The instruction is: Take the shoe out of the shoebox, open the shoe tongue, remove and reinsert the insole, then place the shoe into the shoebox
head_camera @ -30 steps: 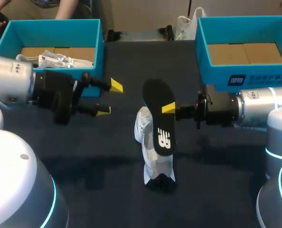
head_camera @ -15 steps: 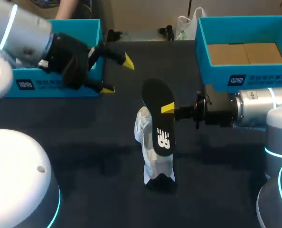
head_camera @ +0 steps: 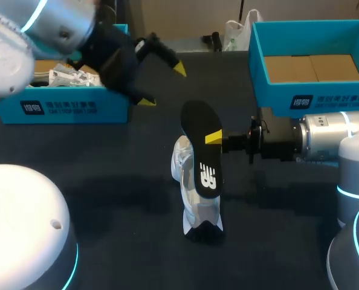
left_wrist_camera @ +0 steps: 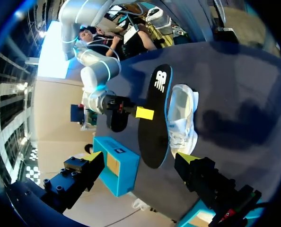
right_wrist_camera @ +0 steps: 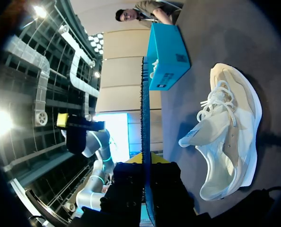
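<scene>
Black and held flat, the one insole (head_camera: 202,145) is pinched between both fingers of the right gripper (head_camera: 214,138), above the single white shoe (head_camera: 188,181) on the dark table (head_camera: 107,181). Two blue boxes flank them, the left box (head_camera: 58,109) and the right box (head_camera: 312,96). The left gripper (head_camera: 163,84) hangs wide open and empty above the table near the left box, where a second shoe (head_camera: 71,77) lies.

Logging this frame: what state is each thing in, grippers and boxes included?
shoe: on the table, insole out.
insole: outside the shoe, held flat above it.
right gripper: shut on insole.
left gripper: open, holding nothing.
left shoebox: open, white contents inside.
right shoebox: open, cardboard floor showing.
</scene>
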{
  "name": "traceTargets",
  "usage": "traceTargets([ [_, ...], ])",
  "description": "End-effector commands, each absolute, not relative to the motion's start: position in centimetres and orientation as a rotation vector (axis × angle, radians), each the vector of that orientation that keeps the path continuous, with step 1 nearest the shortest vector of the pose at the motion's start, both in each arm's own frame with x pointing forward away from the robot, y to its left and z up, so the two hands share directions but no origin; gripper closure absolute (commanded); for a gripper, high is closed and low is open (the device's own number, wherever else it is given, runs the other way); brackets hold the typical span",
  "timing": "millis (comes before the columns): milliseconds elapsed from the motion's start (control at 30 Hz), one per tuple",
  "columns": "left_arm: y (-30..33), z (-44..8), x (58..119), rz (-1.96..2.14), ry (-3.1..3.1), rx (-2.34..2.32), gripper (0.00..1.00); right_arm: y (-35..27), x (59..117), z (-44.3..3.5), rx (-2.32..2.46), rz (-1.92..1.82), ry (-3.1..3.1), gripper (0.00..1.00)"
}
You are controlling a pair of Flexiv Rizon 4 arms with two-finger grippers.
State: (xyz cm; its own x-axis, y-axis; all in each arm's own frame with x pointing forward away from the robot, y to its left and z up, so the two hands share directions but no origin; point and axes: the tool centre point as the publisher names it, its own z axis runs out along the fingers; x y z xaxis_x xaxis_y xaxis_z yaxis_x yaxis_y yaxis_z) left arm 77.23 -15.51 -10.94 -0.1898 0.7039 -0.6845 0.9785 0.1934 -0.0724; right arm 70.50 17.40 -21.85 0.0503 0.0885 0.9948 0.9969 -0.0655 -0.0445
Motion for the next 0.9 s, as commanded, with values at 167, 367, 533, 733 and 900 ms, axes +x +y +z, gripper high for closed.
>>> traceTargets([
  [167,-18.8,-10.0,79.0,-0.443,2.252,1.778,0.00,17.5,70.4,-21.8,-1.349,-1.176,-1.210,1.00],
  [367,-19.9,-10.7,80.3,-0.432,2.292,1.864,0.00,17.5,70.4,-21.8,-1.349,-1.176,-1.210,1.00],
  [533,-20.7,-11.2,80.8,-0.408,2.344,1.910,0.00,17.5,70.4,-21.8,-1.349,-1.176,-1.210,1.00],
  [733,-22.1,-11.7,80.7,-0.314,2.358,2.024,0.00,17.5,70.4,-21.8,-1.349,-1.176,-1.210,1.00],
  [900,-23.6,-11.9,80.7,-0.263,2.359,2.091,0.00,17.5,70.4,-21.8,-1.349,-1.176,-1.210,1.00],
])
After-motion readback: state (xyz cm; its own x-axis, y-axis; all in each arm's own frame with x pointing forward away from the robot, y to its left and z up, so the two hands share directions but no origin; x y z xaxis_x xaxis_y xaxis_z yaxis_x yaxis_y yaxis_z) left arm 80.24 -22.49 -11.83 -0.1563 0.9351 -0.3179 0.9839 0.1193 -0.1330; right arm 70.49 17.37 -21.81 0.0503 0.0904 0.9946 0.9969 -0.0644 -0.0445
